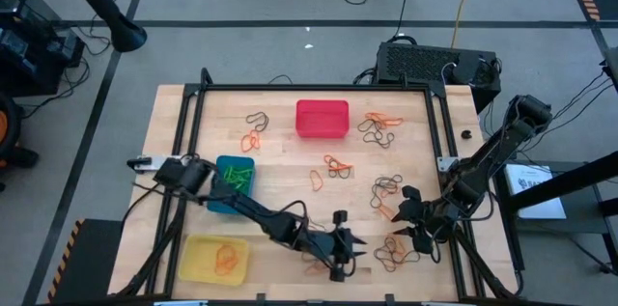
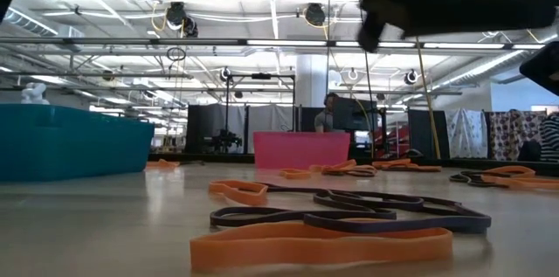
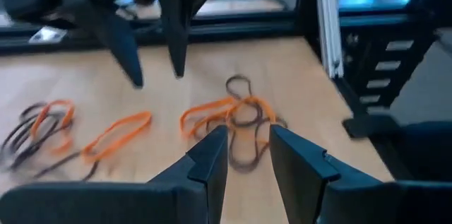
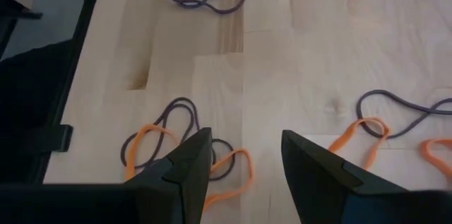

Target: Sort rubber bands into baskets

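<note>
The wooden bench (image 1: pixel 290 166) carries three baskets: the red basket (image 1: pixel 322 119) at the far middle, the blue basket (image 1: pixel 233 182) on the left with green bands inside, and the yellow basket (image 1: pixel 214 258) at the near left corner holding orange ones. Loose rubber bands lie scattered across the middle and right of the bench, most of them in mixed clumps of orange and dark loops.

The left arm reaches low across the near edge from beside the blue basket, its left end effector (image 1: pixel 355 244) pointing right toward a tangle of orange and dark bands (image 3: pixel 236 114) that lies ahead of its fingertips. Its fingers stand parted with nothing between them. The right arm bends in from the bench's right edge, and the right end effector (image 1: pixel 406 217) hangs above another orange-and-dark cluster (image 4: pixel 180 146), jaws likewise apart and empty.

The main risk is probably the tangling: closing on an orange loop could drag a dark one along, and both would land in one basket. The thin bands lie flat on the wood, so fingertips may also slide over them without catching. The two end effectors work near each other at the near right, so a careless reach could bring them into contact.
</note>
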